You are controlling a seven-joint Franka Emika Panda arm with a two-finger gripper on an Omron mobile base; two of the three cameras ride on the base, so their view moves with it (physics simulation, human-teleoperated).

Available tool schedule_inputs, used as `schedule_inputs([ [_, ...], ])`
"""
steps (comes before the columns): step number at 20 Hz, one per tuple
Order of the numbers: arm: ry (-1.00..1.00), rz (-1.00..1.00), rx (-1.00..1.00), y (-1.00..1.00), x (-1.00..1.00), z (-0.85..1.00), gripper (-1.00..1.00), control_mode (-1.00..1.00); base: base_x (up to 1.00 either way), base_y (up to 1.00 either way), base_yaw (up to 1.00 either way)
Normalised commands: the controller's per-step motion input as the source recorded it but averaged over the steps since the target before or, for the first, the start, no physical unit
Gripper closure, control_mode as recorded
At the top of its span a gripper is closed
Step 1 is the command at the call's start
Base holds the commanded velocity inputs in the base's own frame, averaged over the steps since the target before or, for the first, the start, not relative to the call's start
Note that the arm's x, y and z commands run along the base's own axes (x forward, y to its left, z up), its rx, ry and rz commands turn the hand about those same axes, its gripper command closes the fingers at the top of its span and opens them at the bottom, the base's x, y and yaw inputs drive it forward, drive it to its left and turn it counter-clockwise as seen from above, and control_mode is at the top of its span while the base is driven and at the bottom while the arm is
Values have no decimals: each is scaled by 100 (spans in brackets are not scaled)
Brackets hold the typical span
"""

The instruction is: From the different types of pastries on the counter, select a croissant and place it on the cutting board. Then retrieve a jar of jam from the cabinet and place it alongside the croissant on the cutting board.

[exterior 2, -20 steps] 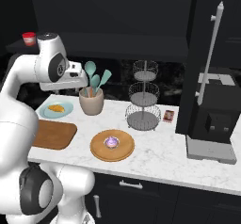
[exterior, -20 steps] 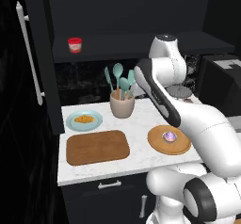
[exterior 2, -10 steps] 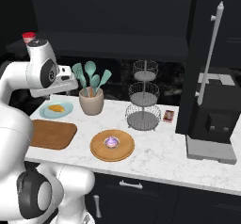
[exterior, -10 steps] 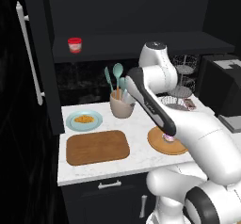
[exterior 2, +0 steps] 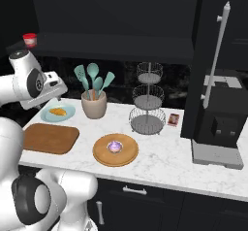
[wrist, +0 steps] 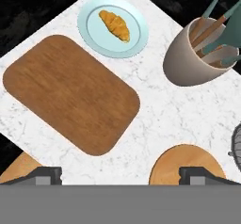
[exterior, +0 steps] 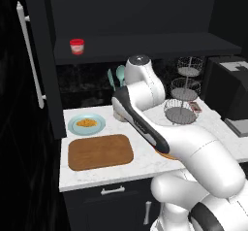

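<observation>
**Above the counter, croissant not yet taken**

My gripper point(wrist: 120, 173) hung high with nothing between its tips, which stood spread wide. The croissant point(wrist: 115, 24) lay on the light blue plate point(wrist: 134, 45), presumably as served, at twelve o'clock from the bare cutting board point(wrist: 70, 93). In the hand view its long axis ran from ten to four.

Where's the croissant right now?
The croissant lies on the light blue plate at the counter's left end, just behind the cutting board and left of the utensil crock in the right base view.
</observation>
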Motion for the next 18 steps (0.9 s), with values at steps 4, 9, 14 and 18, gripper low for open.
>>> schedule_inputs([
  [4, 0, 13, -5, 30, 6, -29, -100, -100, 0, 0, 0],
  [9, 0, 15, -4, 17, 36, -31, -100, -100, 0, 0, 0],
  [14, -3, 12, -10, 36, 8, -29, -100, -100, 0, 0, 0],
  [18, -10, 6, -3, 21, 38, -31, -100, -100, 0, 0, 0],
])
